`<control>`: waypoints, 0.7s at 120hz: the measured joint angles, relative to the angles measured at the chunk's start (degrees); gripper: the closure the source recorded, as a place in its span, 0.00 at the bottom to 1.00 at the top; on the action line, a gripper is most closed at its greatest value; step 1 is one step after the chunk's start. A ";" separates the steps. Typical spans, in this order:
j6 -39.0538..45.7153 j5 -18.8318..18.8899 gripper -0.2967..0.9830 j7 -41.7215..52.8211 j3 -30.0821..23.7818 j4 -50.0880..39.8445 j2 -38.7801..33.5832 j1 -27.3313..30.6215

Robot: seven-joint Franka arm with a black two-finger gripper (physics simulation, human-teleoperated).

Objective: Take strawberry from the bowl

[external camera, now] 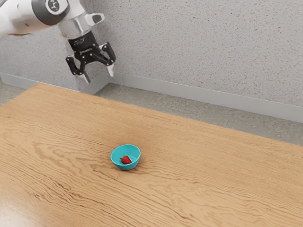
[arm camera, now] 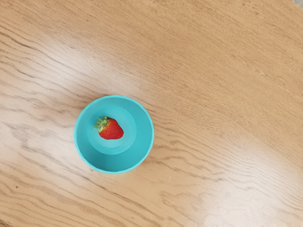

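Strawberry (arm camera: 112, 129) first: it lies on its side in the bowl (arm camera: 143, 135), near the middle of the floor, with space between it and the wall all round. From where I stand, reading the clock as in the exterior view, its leafy end points toward ten o'clock. Around the bowl spreads the wooden bench (external camera: 199, 189).

Off at eleven o'clock from the bowl, high up and well apart from it, hangs the pincer (external camera: 99, 75). Its fingers (external camera: 111, 70) stand wide apart with nothing between them. The arm (external camera: 23, 18) comes in from ten o'clock, before a speckled wall (external camera: 203, 47).

The step in hand, as I judge it, is the approach. I'd travel toward five o'clock while high, then line up over the strawberry itself and come straight down. The opening should be narrowed enough for both tips to fit inside the rim, yet stay wider than the fruit. A tip landing on the rim could tilt or shove the bowl. I'd turn the hand to grip across the red body rather than the leaves, close gently just above the bowl's floor, and lift straight up before moving sideways.
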 joint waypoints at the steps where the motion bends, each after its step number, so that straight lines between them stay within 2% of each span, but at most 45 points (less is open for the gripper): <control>1: -0.37 0.27 0.30 0.38 -0.38 0.18 -0.33 0.52; 12: -3.71 2.50 0.28 4.21 -2.25 1.34 -1.70 3.11; 20: -4.78 3.44 0.26 6.44 -2.54 1.74 0.27 3.09; 34: -4.61 3.77 0.25 6.54 -2.14 0.96 3.46 -2.05; 38: -3.81 3.04 0.25 5.80 -0.21 -0.56 4.36 -5.92; 45: -2.34 0.64 0.24 4.25 8.55 -2.81 6.59 -16.49; 51: 0.04 -1.21 0.24 2.79 12.11 -7.63 6.70 -20.83; 62: 5.58 -3.56 0.24 -0.46 14.03 -14.32 6.35 -22.91; 84: 17.32 -9.38 0.24 -12.02 17.46 -15.67 10.87 -23.33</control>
